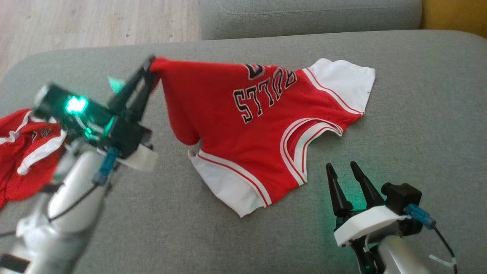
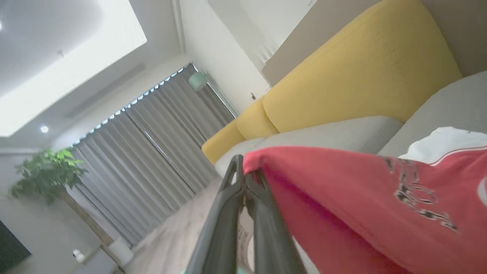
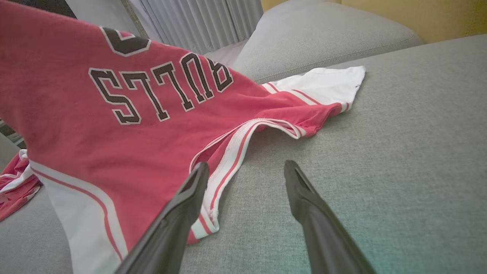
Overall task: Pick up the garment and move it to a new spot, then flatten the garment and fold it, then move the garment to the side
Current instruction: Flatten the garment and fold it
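Your left gripper pinches a raised corner of the red, white-trimmed Bulls jersey. The rest lies just ahead of your right gripper, spread wide. Left wrist view adds curtains and a plant.

Evenly lit; ceiling panel glares, left end effector blurred.

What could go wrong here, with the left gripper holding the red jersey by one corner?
The left gripper pinches only a small corner of the jersey, so the cloth may slip free. Most of it lies on the grey cushion, so pulling could bunch it. The open right gripper sits near the striped neckline and might snag it.
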Available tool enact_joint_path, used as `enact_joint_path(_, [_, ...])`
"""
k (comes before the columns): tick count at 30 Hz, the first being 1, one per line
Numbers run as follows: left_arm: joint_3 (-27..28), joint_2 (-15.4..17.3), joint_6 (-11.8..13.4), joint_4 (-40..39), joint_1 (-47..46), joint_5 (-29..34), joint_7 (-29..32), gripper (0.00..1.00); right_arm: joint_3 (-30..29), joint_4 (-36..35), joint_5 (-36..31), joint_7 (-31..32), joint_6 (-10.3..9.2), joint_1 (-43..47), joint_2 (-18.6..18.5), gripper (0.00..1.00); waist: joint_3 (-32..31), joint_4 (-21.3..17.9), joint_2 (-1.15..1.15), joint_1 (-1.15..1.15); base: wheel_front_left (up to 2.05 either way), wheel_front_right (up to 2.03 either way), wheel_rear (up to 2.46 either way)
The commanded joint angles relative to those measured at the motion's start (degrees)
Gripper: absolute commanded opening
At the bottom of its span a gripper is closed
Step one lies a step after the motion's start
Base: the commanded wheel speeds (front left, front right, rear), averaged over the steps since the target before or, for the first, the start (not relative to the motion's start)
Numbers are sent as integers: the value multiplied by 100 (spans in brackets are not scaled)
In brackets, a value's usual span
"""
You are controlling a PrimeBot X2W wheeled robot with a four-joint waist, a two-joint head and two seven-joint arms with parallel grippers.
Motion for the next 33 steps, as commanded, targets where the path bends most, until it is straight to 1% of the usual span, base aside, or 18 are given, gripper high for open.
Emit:
enact_joint_path(1, [162,361,-2,-183,-387,117,-27,0,159,-141,43,-38,-5,-40,19,100,-3,-15,0,0,0,0,0])
enact_joint_path(3, [92,601,32,-99,-477,239,-27,0,203,-125,72,-38,-5,-31,19,100,1,-37,0,0,0,0,0])
enact_joint_path(4, [93,706,102,-64,-491,268,-27,0,233,-115,94,-38,-5,-27,19,100,2,-45,0,0,0,0,0])
enact_joint_path(5, [94,815,187,-34,-493,300,-27,25,265,-108,115,-38,-5,-24,19,100,8,-46,0,0,0,0,0])
enact_joint_path(6, [122,890,291,18,-462,284,-27,70,298,-103,132,-38,-5,-23,19,100,11,-40,0,0,0,0,0])
enact_joint_path(7, [160,940,399,58,-413,239,-27,100,329,-101,145,-38,-5,-23,19,100,12,-31,0,0,0,0,0])
enact_joint_path(8, [185,962,507,94,-328,184,-27,100,351,-98,153,-38,-5,-24,19,100,7,-13,0,0,0,0,0])
enact_joint_path(11, [166,883,654,280,135,-86,-27,100,393,-90,174,-38,-5,-29,19,100,-7,42,0,0,0,0,0])
enact_joint_path(13, [210,675,756,416,550,-385,-27,100,406,-79,176,-38,-5,-26,19,100,-26,97,0,0,0,0,0])
enact_joint_path(17, [245,118,847,511,1351,-862,-27,100,458,30,133,-38,-5,-5,19,100,-62,221,0,0,0,0,0])
enact_joint_path(20, [224,-252,825,516,1774,-1011,-27,100,488,202,139,-38,-5,-4,19,100,-77,321,0,0,0,0,0])
enact_joint_path(24, [228,-628,765,459,2095,-1065,-27,100,583,527,264,-38,-5,-40,19,100,-68,423,0,0,0,0,0])
enact_joint_path(28, [286,-847,686,434,2238,-1035,-27,100,833,828,430,-38,-5,-87,19,100,-46,509,0,0,0,0,0])
enact_joint_path(33, [342,-984,567,383,2285,-928,-27,100,1149,951,756,-38,-5,-164,19,100,17,617,0,0,0,0,0])
